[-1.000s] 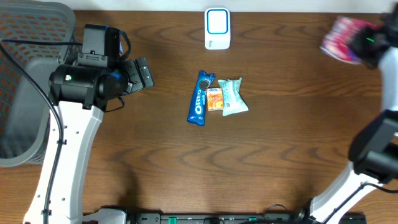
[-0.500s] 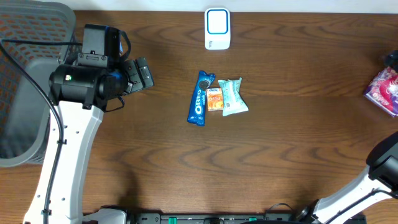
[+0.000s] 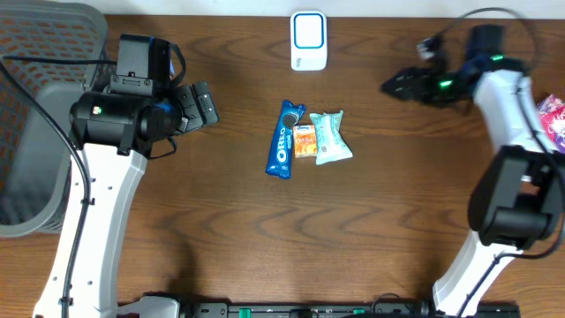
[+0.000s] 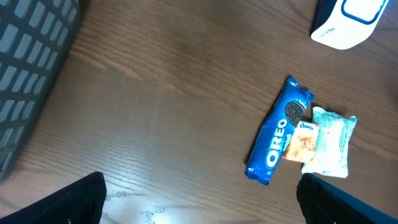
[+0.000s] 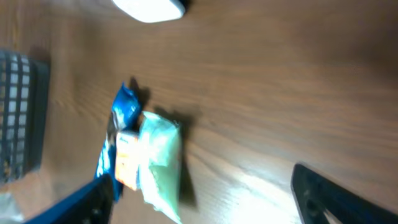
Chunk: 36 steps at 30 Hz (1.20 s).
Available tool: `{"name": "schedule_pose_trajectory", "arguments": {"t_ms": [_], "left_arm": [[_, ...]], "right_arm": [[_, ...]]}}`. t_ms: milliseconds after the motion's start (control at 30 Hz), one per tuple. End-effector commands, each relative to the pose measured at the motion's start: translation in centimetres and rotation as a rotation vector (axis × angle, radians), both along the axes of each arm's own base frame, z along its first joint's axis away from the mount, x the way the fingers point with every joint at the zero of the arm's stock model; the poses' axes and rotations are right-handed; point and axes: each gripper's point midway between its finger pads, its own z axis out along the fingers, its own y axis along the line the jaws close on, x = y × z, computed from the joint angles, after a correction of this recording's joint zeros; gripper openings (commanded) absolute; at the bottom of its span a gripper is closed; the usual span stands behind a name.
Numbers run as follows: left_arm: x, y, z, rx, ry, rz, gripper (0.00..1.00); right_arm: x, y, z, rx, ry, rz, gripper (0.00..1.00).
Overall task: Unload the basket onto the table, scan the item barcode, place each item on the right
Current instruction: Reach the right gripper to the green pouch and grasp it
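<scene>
Three packets lie together mid-table: a blue Oreo pack [image 3: 284, 140], a small orange packet [image 3: 305, 142] and a mint-green packet [image 3: 329, 137]. A white barcode scanner [image 3: 309, 41] stands at the far edge. My left gripper [image 3: 205, 104] hovers open and empty to the left of the packets. My right gripper [image 3: 393, 86] reaches in from the upper right, open and empty, pointing toward them. The left wrist view shows the Oreo pack [image 4: 278, 140] ahead of my open left gripper [image 4: 202, 211]. The right wrist view is blurred, with the green packet [image 5: 160, 163] in front of my right gripper [image 5: 205, 205].
A pink packet [image 3: 554, 115] lies at the table's right edge. A grey mesh basket [image 3: 35, 115] stands off the left side. The wooden table [image 3: 291, 230] stretches bare toward the front. The scanner [image 4: 348, 22] shows at the top right of the left wrist view.
My right gripper opened and let go of the pink packet, which now lies at the right edge. The right arm then swung left toward the packets. The left arm has stayed still.
</scene>
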Motion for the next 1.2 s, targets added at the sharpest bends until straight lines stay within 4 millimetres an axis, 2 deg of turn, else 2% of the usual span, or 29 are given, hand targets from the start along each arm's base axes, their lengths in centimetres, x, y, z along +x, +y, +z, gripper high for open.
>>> {"name": "schedule_pose_trajectory", "arguments": {"t_ms": [0,233,300,367,467,500,533,567,700,833,967,1000,1100,1167], "left_arm": [[0.0,0.4,0.2,0.020,-0.005,-0.004,0.98],[0.0,0.4,0.2,0.020,-0.005,-0.004,0.98],[0.0,0.4,0.2,0.019,-0.005,-0.003,0.98],[0.0,0.4,0.2,0.020,-0.005,-0.004,0.98],[0.0,0.4,0.2,0.020,-0.005,-0.004,0.98],[0.0,0.4,0.2,0.020,-0.005,-0.004,0.98],[0.0,0.4,0.2,0.019,-0.005,-0.003,0.98],[0.0,0.4,0.2,0.019,-0.005,-0.004,0.98],[0.0,0.4,0.2,0.020,-0.005,-0.004,0.98],[0.0,0.4,0.2,0.020,-0.005,-0.004,0.98],[0.0,0.4,0.2,0.019,-0.005,-0.003,0.98],[0.0,0.4,0.2,0.020,-0.005,-0.004,0.98],[0.0,0.4,0.2,0.019,-0.005,-0.003,0.98],[0.0,0.4,0.2,0.020,-0.005,-0.004,0.98]], "right_arm": [[-1.4,5.0,-2.5,0.040,0.039,0.061,0.75],[-3.5,10.3,-7.1,0.021,0.099,0.048,0.69],[-4.2,10.9,-8.4,0.002,0.123,0.031,0.65],[-4.7,10.8,-9.9,-0.039,0.161,-0.006,0.55],[-5.1,11.0,-10.3,-0.048,0.170,-0.001,0.35],[-5.1,10.9,-10.4,-0.052,0.169,-0.003,0.26],[-4.9,10.7,-10.5,-0.069,0.164,-0.012,0.11],[-4.7,10.5,-10.5,-0.080,0.160,-0.019,0.01],[-2.8,8.4,-9.0,-0.137,0.134,-0.080,0.01],[-0.1,4.5,-5.5,-0.324,0.074,-0.169,0.01],[1.6,-1.0,-1.5,-0.712,-0.014,-0.301,0.01],[1.9,-3.0,0.2,-0.897,-0.061,-0.348,0.01],[1.5,-5.6,2.3,-1.200,-0.122,-0.414,0.01],[1.1,-5.7,2.0,-1.283,-0.125,-0.412,0.01]]}}
